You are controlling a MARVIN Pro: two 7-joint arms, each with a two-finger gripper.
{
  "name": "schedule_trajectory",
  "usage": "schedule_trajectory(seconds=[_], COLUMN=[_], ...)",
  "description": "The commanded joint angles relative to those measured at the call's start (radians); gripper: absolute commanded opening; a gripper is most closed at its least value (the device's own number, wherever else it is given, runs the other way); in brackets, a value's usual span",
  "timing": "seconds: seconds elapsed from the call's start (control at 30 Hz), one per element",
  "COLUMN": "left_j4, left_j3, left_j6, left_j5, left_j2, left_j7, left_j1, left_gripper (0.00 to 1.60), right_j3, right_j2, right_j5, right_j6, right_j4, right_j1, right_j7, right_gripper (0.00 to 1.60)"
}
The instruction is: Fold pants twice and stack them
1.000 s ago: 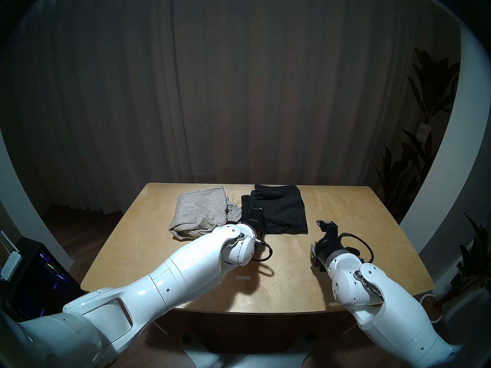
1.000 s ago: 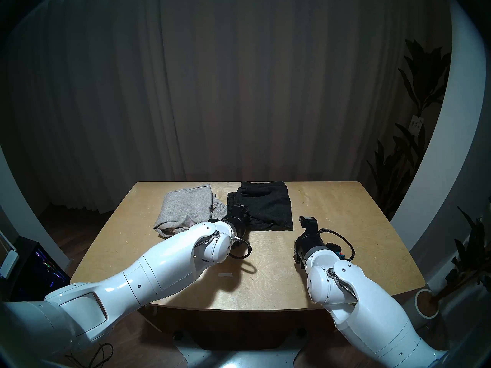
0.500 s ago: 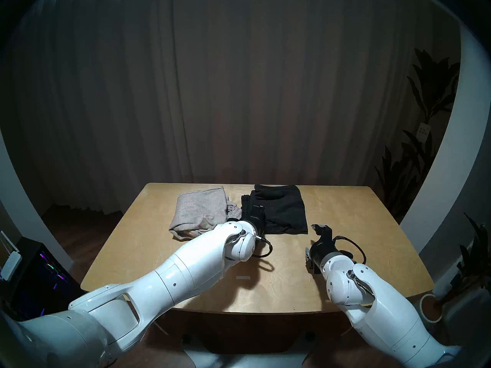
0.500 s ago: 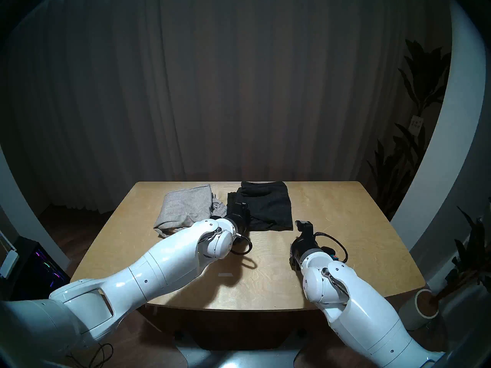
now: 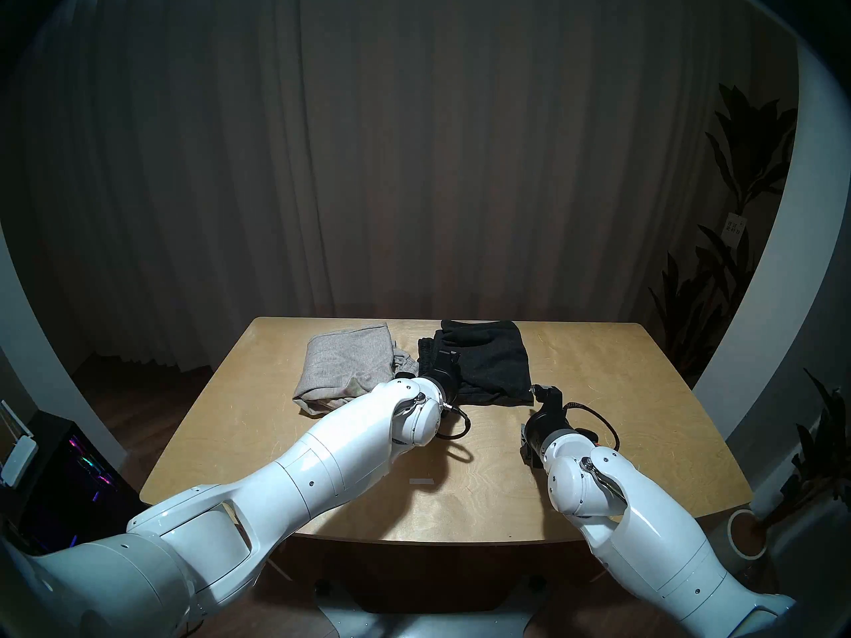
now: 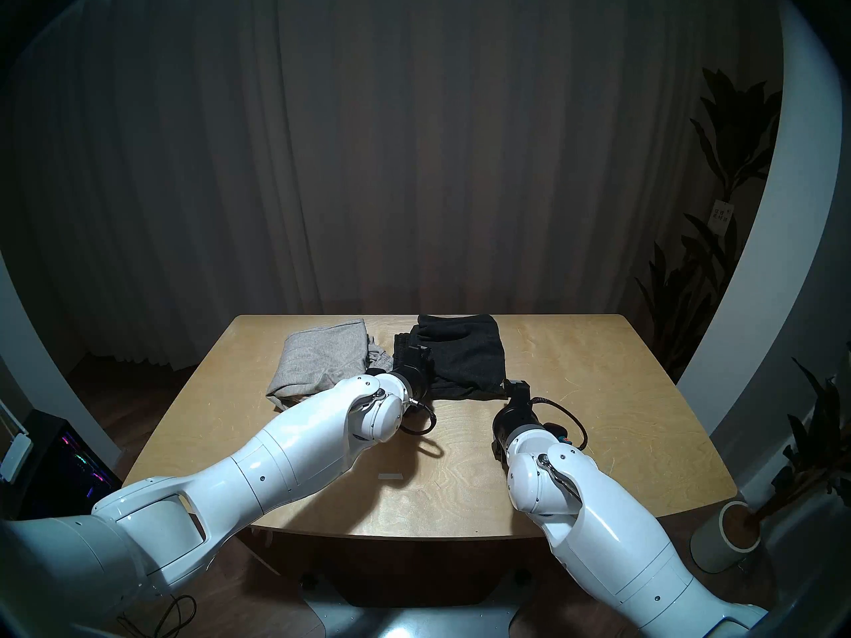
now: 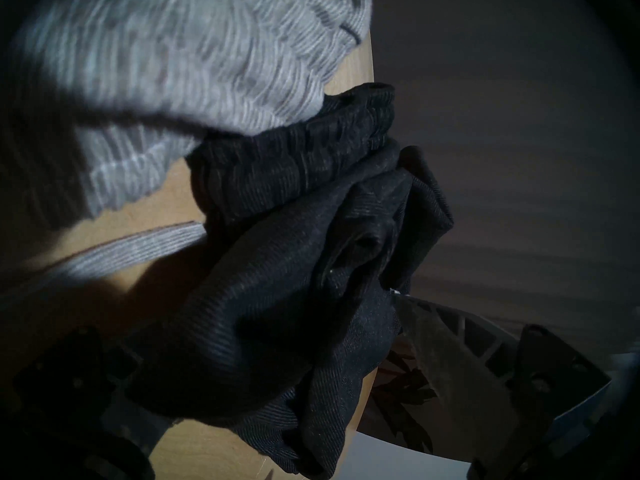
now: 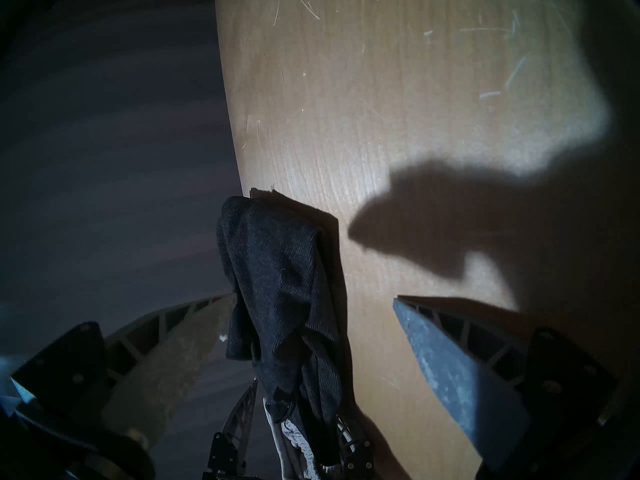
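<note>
Both of my claws have closed in on the black pants (image 5: 492, 361) over the last second. My right gripper (image 5: 543, 390) has slid across the table (image 5: 598, 439) toward eleven o'clock in the head view and now sits at the bundle's five o'clock corner. My left gripper (image 5: 449, 354) has crept forward to the bundle's nine o'clock edge, over the gathered waistband.

Both claws stand apart and neither has clamped. In the right wrist view the near corner of the black cloth lies between my fingers (image 8: 467, 365), closer to one than the other. In the left wrist view the bunched black fabric (image 7: 277, 295) fills the gap between the jaws.

I read this as the reach before a two-handed lift, with the pinch not yet made. The black pants lie folded at twelve o'clock from the table's middle. The grey pants (image 5: 345, 361) lie folded at eleven o'clock, their waistband touching the black one's, so the two are side by side and not yet stacked.

The only container in sight is a plant pot (image 6: 737, 526) on the floor at four o'clock. It holds a leafy plant and none of the clothing.
</note>
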Motion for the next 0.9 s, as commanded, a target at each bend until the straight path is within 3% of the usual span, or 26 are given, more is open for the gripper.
schedule_trajectory(seconds=[0.0,0.53,0.87], left_j4=[0.055,0.136,0.202], left_j3=[-0.004,-0.01,-0.003], left_j6=[0.035,0.098,0.159], left_j5=[-0.01,-0.029,-0.036], left_j2=[-0.019,-0.039,-0.053], left_j7=[-0.002,0.008,-0.034], left_j1=[-0.025,-0.054,-0.069], left_gripper=[1.6,1.6,1.6], right_j3=[-0.006,-0.034,-0.048], right_j2=[-0.028,-0.06,-0.093], right_j5=[-0.007,-0.012,-0.016], right_j6=[-0.01,0.024,0.053], right_j4=[0.034,0.149,0.236], right_j1=[0.075,0.181,0.237], right_j7=[-0.024,-0.056,-0.045], right_gripper=[1.6,1.6,1.6])
